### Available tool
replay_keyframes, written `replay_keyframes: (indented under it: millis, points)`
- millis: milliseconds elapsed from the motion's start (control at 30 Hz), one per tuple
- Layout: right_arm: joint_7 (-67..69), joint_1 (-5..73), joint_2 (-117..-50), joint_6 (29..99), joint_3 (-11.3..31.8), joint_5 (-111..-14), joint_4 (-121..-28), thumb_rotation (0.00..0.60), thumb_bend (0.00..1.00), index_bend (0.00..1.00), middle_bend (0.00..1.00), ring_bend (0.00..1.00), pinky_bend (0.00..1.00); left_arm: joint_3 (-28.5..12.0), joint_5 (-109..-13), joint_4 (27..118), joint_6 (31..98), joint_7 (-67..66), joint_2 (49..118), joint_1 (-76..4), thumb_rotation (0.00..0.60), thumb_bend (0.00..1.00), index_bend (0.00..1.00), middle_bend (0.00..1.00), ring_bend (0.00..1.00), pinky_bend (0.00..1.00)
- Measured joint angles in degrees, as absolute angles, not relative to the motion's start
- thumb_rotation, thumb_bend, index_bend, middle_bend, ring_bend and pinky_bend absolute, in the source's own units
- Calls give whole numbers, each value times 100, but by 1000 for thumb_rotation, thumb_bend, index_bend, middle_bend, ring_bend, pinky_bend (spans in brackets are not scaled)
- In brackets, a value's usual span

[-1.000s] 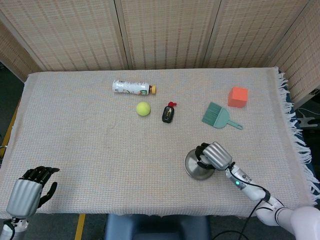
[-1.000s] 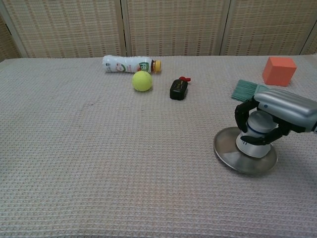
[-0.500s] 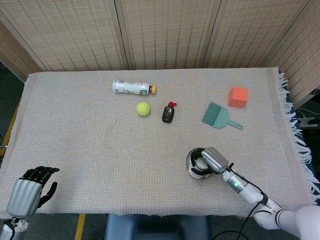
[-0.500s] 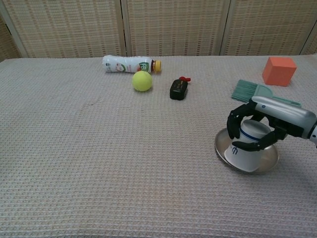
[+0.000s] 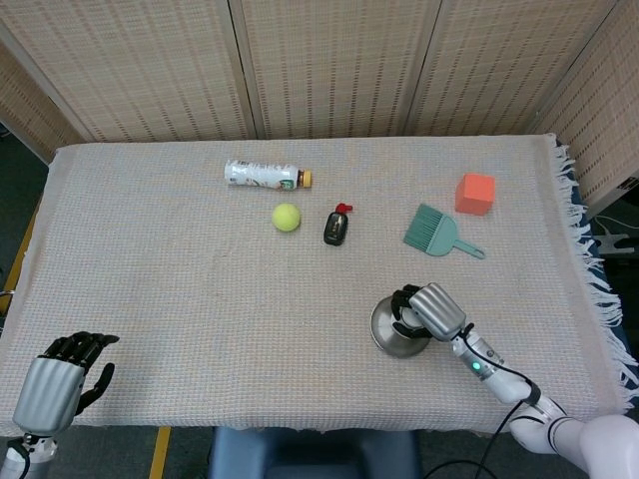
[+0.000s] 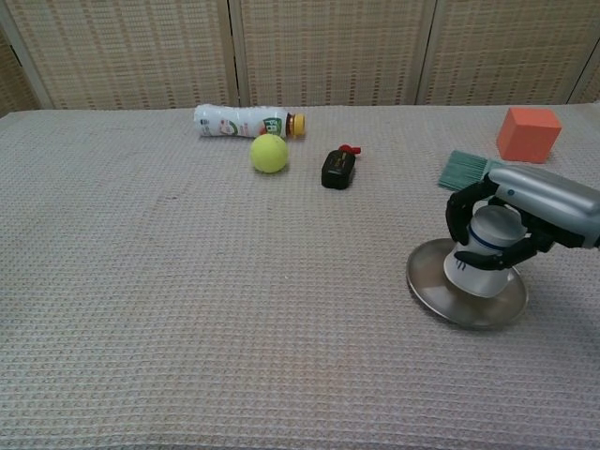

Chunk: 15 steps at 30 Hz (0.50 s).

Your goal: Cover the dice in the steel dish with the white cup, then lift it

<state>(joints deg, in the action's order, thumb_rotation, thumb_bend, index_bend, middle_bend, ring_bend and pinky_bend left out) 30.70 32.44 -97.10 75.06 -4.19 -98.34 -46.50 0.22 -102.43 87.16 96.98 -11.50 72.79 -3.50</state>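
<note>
Now, my right hand [image 6: 518, 217] grips the inverted white cup with a blue band [image 6: 486, 251], mouth down in the round steel dish [image 6: 441, 294] near the table's front right; the dice are hidden beneath; lifting crooked could snag and scatter them, or skid the dish.

— Bright? Even?
— Evenly lit, soft and diffuse from above. Faint shadows only, tucked close under things on the surface [image 5: 180, 289].
— Glare? Blur?
— Mild sheen, lower right of the chest view. Sharp throughout; slight bowing at the head view's edges.
</note>
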Motion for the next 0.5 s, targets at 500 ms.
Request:
replay_keyframes:
  millis: [500]
  points:
    - [1713, 2764, -9018, 7767, -268, -9362, -5310, 600, 246, 704, 579, 501, 801, 34, -10235, 8730, 9652, -1193, 7292, -356, 600, 396, 347, 409, 347, 465]
